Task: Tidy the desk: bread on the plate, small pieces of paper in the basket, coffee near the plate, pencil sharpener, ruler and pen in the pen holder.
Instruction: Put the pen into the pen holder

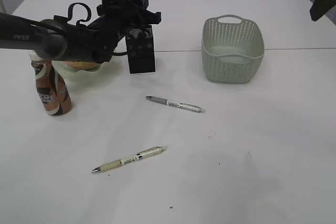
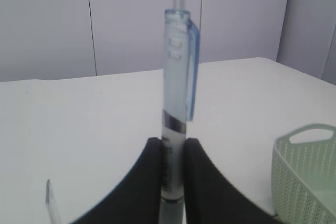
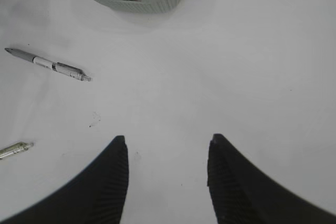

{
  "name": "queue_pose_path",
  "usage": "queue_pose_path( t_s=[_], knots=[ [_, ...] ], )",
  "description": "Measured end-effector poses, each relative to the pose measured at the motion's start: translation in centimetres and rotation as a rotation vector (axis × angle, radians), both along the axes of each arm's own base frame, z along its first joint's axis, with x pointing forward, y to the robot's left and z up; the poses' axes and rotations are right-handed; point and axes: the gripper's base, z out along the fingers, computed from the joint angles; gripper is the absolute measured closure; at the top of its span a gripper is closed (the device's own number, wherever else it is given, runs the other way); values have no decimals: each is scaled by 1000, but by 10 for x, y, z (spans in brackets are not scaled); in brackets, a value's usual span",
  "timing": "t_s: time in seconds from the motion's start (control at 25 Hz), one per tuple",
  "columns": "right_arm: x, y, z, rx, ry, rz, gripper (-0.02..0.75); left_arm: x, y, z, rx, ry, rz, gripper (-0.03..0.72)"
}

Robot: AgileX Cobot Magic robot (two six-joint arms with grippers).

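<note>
Above the black mesh pen holder [image 1: 142, 51], left gripper [image 2: 172, 153] clamps a clear blue-clipped pen [image 2: 177, 77] upright. Right gripper [image 3: 167, 145] hovers over the white table [image 3: 252, 77], jaws apart, holding nothing.

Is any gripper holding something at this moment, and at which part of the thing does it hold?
The left gripper holds a clear blue pen upright, clamped on its lower barrel. The right gripper is open and holds nothing.

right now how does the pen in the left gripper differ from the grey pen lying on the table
The clear blue pen stands upright, clamped in the left gripper; the grey pen lies flat on the table, untouched. The blue pen's barrel is see-through, the grey pen's too, beyond its grey grip. Both are still outside the pen holder.
</note>
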Motion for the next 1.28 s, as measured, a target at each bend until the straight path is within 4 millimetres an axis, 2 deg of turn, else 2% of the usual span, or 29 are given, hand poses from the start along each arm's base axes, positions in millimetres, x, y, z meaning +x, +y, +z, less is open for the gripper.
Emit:
queue_pose_path(
  t_s=[0.48, 0.72, 1.04, 1.28],
  knots=[
    [0, 0, 0, -4, 0, 0, 372, 7, 14, -7, 51, 55, 22, 629],
    [0, 0, 0, -5, 0, 0, 372, 7, 14, -7, 95, 37, -4, 617],
    [0, 0, 0, -5, 0, 0, 372, 6, 13, -10, 116, 62, -14, 531],
    [0, -1, 0, -6, 0, 0, 372, 7, 16, -10, 117, 65, -10, 409]
  ],
)
